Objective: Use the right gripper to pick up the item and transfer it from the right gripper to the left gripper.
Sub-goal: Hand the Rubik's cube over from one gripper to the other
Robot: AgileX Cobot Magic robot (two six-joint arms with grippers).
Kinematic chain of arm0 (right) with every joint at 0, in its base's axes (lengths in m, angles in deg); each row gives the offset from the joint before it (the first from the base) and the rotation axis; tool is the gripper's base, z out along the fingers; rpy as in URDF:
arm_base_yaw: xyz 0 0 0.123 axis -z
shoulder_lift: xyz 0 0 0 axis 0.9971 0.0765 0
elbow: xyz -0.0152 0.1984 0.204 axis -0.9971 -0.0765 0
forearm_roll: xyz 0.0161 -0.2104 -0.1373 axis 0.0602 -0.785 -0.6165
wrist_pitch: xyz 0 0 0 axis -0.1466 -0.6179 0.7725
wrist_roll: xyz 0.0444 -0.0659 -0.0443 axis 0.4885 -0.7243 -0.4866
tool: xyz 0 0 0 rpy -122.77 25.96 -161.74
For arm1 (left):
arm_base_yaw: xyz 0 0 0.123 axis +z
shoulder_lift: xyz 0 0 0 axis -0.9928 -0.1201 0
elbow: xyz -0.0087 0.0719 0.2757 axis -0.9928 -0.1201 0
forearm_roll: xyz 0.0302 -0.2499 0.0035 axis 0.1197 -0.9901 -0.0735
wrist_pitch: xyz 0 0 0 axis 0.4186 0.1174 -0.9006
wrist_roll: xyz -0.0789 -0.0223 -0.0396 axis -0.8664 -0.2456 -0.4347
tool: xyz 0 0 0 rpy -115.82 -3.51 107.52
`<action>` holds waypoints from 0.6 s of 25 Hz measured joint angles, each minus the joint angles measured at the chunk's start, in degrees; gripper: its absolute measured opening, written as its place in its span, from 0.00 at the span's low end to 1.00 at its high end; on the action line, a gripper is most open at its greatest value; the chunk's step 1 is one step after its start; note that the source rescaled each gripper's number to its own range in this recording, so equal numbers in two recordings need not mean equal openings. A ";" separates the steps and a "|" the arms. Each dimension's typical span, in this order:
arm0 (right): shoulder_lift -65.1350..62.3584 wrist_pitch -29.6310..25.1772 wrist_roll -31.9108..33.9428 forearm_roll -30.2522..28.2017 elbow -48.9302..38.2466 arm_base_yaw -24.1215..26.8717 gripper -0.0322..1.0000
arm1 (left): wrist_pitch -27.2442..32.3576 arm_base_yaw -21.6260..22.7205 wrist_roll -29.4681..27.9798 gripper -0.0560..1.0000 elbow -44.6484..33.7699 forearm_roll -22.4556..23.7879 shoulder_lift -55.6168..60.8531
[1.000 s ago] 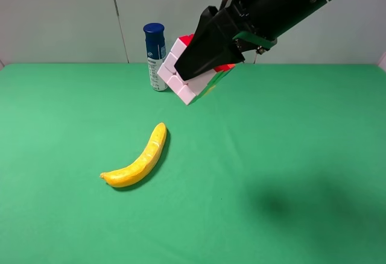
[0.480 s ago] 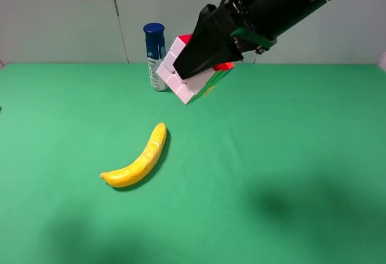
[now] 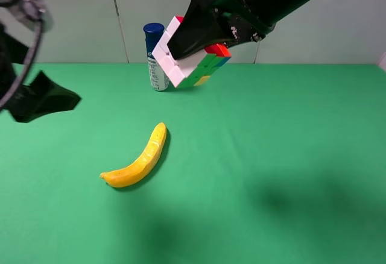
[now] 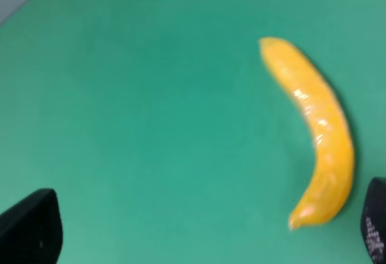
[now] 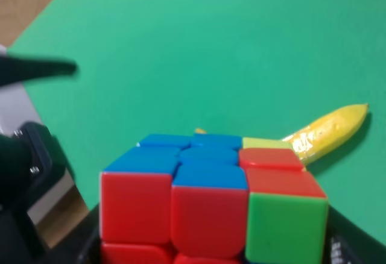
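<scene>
Green cloth [image 3: 271,155] covers the whole table. At the far left the left gripper [image 4: 199,231] hangs in the air with its jaws spread wide and nothing between them. Next, lying on the cloth, a yellow banana [image 3: 137,158]. Behind it stands a blue-capped bottle [image 3: 155,56] (partly hidden by what is in front). Just right of that, lifted clear of the table, is the puzzle cube [image 3: 190,65], tilted and clamped tight in the right gripper [image 3: 199,35], whose black arm reaches in from the upper right.
</scene>
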State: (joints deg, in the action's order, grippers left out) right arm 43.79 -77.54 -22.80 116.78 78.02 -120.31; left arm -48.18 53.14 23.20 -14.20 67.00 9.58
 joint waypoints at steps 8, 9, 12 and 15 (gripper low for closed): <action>1.71 1.17 2.08 0.11 0.43 0.00 0.04 | -10.28 -8.42 0.00 0.97 0.33 0.11 -7.30; 1.71 1.31 2.08 0.33 0.43 0.00 0.04 | -11.32 -9.07 0.00 0.97 0.33 0.11 -8.03; 2.00 1.46 2.34 0.85 0.43 0.00 0.04 | -14.42 -11.06 0.00 0.97 0.33 0.11 -9.69; 2.92 1.47 2.48 1.81 0.43 0.00 0.04 | -17.76 -12.17 0.00 0.97 0.33 0.50 -10.27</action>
State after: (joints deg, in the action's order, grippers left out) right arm 46.71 -76.07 -20.32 118.59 78.46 -120.31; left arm -65.93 40.97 23.20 -13.87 67.51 -0.69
